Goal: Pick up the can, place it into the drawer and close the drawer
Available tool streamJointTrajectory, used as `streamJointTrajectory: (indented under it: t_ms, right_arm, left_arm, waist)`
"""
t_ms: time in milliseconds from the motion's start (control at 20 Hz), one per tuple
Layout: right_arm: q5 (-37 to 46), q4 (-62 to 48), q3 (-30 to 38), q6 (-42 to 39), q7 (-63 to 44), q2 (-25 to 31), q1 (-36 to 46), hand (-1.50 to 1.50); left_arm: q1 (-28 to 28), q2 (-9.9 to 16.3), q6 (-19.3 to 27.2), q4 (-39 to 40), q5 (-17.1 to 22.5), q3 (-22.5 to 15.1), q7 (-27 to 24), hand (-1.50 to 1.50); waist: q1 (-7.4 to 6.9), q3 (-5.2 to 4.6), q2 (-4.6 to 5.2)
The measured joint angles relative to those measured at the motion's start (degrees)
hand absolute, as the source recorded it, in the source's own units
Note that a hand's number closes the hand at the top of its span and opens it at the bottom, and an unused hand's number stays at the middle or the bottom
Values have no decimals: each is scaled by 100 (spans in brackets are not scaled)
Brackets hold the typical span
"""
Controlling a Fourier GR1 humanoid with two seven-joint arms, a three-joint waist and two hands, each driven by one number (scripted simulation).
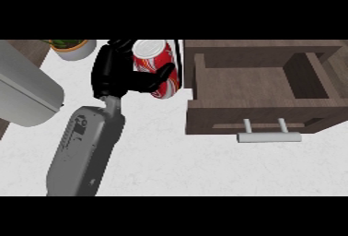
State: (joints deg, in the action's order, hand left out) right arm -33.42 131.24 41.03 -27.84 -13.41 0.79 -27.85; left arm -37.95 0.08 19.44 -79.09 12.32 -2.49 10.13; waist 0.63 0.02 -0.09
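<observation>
Can (158, 64) sits in the robot's one visible hand (117, 69), fingers and thumb (158, 76) curled round the red-and-white body, thumb crossing its front. By the rig's layout this hand, coming up from the lower left w/ its grey forearm (85, 152), reads as the left; right hand isn't in view.

Step in hand: the carry, i.e. pick-up looks done and the can is on its way to the drawer (262, 87). Can is not yet inside; it hangs just outboard of the drawer's near side wall (199, 73), on the fingertip side of the hand, tilted w/ its top rim toward the far edge of the counter (176, 161).

Drawer stands pulled open, its hollow just past the fingertips, handle (268, 137) at its front.

Next move prob. calls for shifting the can further over the side wall until it is above the hollow, then lowering and uncurling the fingers. After that the drawer front needs a push at the handle to shut it. Risk: can base clipping the wall if moved across too low.

Potted plant (71, 46) sits behind the knuckles; a grey rounded object (24, 92) lies off to the wrist's outer side.
</observation>
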Motion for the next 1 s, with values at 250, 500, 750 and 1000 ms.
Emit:
streamJointTrajectory:
  t_ms: [250, 500, 750, 1000]
  right_arm:
    - [85, -81, -86, -44, 41, 0, 58, -150]
    - [163, -87, -140, 14, -64, -7, 234, -150]
    - [206, 7, -179, 170, -192, -12, 343, -150]
    - [206, -37, -162, 107, -196, 10, 412, -150]
  left_arm:
    - [-816, 4, 405, 492, 28, -103, 165, 150]
    - [-1557, -4, 811, 1262, 267, -324, -58, 150]
    - [-2175, -6, 1122, 1816, 508, -499, -109, 150]
    - [-2689, -7, 1282, 2483, 895, -712, -390, 150]
  waist:
    - [30, 0, 8]
    - [57, 0, 18]
    - [68, 1, 20]
    - [109, 1, 28]
